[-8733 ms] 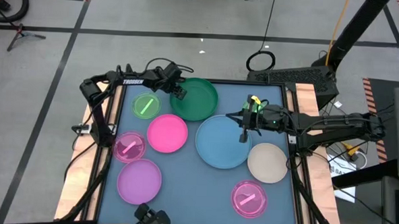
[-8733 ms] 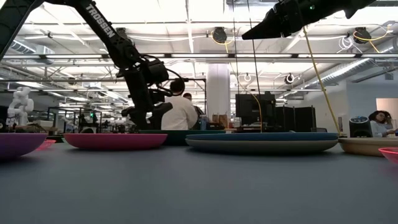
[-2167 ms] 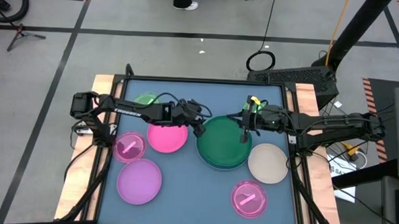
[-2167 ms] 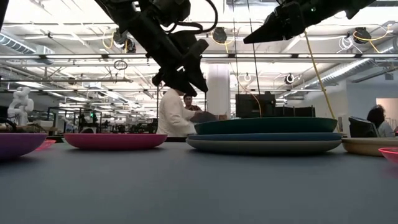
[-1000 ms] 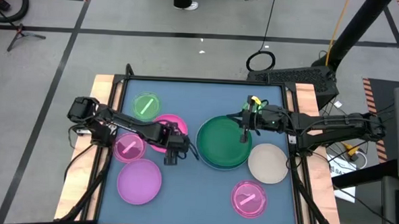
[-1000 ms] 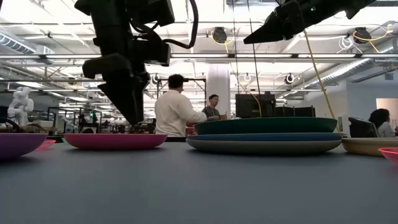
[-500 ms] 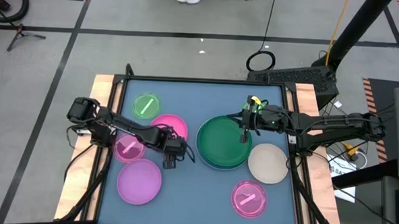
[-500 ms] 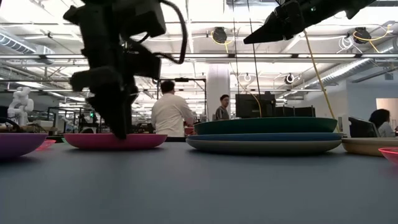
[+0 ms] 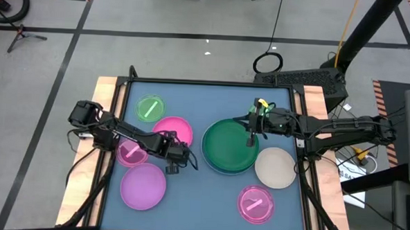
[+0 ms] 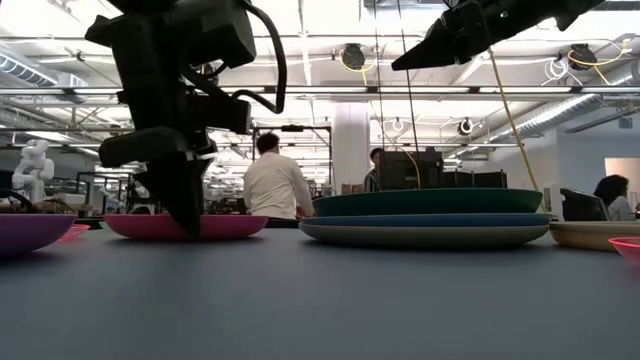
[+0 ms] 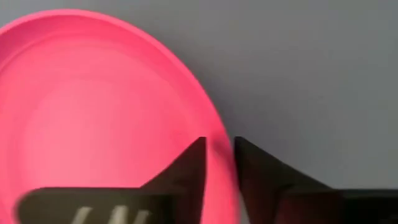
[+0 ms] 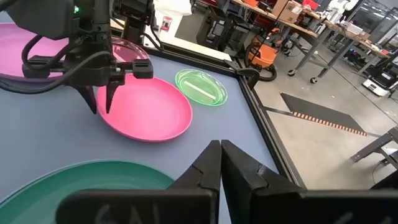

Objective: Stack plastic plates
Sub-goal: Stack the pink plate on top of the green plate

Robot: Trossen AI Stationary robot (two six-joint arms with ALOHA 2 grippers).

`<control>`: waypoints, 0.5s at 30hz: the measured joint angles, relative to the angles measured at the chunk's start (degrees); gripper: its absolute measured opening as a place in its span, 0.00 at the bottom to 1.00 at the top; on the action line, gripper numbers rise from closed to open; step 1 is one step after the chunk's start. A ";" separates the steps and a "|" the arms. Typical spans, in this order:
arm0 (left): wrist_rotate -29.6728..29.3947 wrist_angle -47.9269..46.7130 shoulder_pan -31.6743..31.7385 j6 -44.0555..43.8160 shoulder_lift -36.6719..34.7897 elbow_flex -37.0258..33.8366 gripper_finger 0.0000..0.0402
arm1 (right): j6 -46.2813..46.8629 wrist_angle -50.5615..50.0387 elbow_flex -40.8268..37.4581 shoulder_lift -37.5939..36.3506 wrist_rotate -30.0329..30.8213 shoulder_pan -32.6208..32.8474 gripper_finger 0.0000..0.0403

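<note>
Plates lie spread over the blue surface (image 9: 209,188). Left of centre in the high view, the left end effector (image 9: 173,167) hangs at the lower right edge of the hot pink plate (image 9: 180,130); its wrist view shows the two fingers slightly parted, one on each side of that plate's rim (image 11: 225,163), not clearly touching it. From table height, the fingertips reach down to the rim in front of the pink plate (image 10: 225,226).

Just right of that, the dark green plate (image 9: 228,145) sits on the blue plate (image 9: 216,166), whose edge shows as a thin crescent below it. A strip of bare surface separates this stack from the hot pink plate.

The right end effector (image 9: 251,140) hovers above the green plate's right part, fingers almost together and holding nothing.

The beige plate (image 9: 275,166) lies against the stack's lower right. A small translucent pink plate (image 9: 256,203) sits lower right, another (image 9: 133,151) at the left edge, the purple plate (image 9: 144,185) lower left, and the small translucent green plate (image 9: 149,108) upper left. Open surface remains along the top edge and bottom centre.
</note>
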 joint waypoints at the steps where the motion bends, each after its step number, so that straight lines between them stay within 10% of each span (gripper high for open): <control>1: -0.01 0.00 -0.06 -0.01 0.00 0.00 0.16 | 0.00 0.00 0.00 -0.01 0.00 0.00 0.02; 15: -2.74 -8.58 -0.52 1.60 -0.07 4.84 0.03 | 0.00 -0.02 0.00 -0.02 -0.02 0.00 0.02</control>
